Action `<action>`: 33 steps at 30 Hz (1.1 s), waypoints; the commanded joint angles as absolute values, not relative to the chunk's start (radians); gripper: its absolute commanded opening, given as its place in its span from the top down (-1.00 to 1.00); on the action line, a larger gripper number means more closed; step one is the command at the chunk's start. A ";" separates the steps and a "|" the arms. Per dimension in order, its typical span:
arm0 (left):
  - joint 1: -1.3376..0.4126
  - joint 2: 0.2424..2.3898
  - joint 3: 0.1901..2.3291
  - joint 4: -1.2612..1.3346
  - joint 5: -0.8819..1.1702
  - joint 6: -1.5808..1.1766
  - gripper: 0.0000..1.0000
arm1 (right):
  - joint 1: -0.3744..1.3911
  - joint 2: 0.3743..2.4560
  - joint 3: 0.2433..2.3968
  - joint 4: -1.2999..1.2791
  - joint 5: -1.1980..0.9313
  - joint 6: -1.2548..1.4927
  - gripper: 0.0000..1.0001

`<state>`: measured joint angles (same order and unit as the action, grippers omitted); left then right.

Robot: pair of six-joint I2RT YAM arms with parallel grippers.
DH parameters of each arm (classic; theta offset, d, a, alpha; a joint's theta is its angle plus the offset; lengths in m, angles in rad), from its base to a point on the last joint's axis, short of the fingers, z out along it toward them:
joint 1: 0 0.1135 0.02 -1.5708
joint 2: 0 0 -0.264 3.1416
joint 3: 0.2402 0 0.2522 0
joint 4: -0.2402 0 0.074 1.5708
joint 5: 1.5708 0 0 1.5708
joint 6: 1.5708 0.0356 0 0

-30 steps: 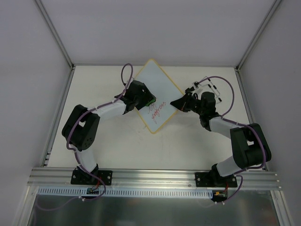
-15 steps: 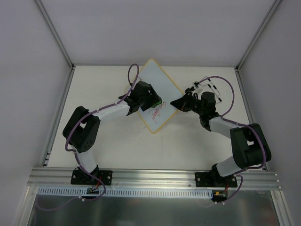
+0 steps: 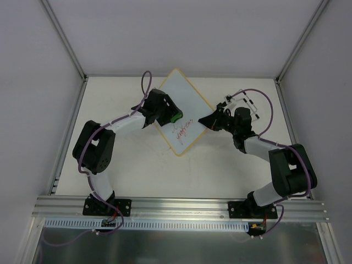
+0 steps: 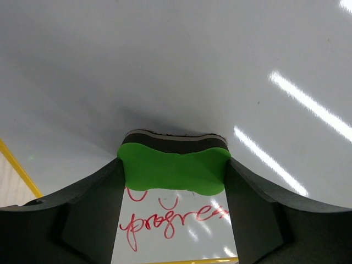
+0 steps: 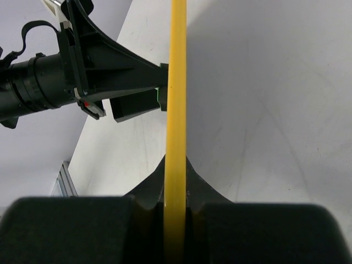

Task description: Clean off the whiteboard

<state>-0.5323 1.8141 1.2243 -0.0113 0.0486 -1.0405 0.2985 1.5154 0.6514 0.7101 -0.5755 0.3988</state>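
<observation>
Left gripper point(image 3: 172, 114) swept out toward the middle of the whiteboard point(image 3: 184, 96) and has come back to the board's left side within the last second: one quick back-and-forth wipe. It is clamped on the green eraser point(image 4: 173, 168), whose felt side is pressed flat on the white surface.

From overhead, the red writing point(image 4: 168, 220) looks a bit thinner than a second ago. The upper line is mostly gone (only a couple of loops are left just under the eraser in the left wrist view). The lower word is still fully legible. So erasing is under way but not done. I'd judge the next strokes need to drop lower, toward the board's near corner.

Right gripper point(image 3: 204, 122) hasn't budged. It is closed tight on the board's yellow frame point(image 5: 177, 82) at the right edge, holding it up.

The whiteboard is tilted, its right edge raised off the table point(image 3: 126, 165), turned like a diamond, far-middle between the two arms, in the same spot as before. Possible risk: a hard push could swivel the board around the raised edge.
</observation>
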 commanded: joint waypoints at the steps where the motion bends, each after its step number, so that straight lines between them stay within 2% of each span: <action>1: -0.512 1.865 1.270 -0.046 0.023 -1.000 1.00 | 0.390 1.496 0.627 0.684 -0.830 0.190 1.00; 8: -0.514 1.884 1.357 -0.066 0.060 -0.939 1.00 | 0.390 1.489 0.627 0.684 -0.834 0.193 0.99; 13: -0.574 1.876 1.335 -0.064 0.081 -0.896 1.00 | 0.388 1.485 0.626 0.684 -0.833 0.195 0.99; 33: -0.796 1.799 0.884 0.070 0.071 -0.974 1.00 | 0.388 1.489 0.624 0.684 -0.825 0.199 0.99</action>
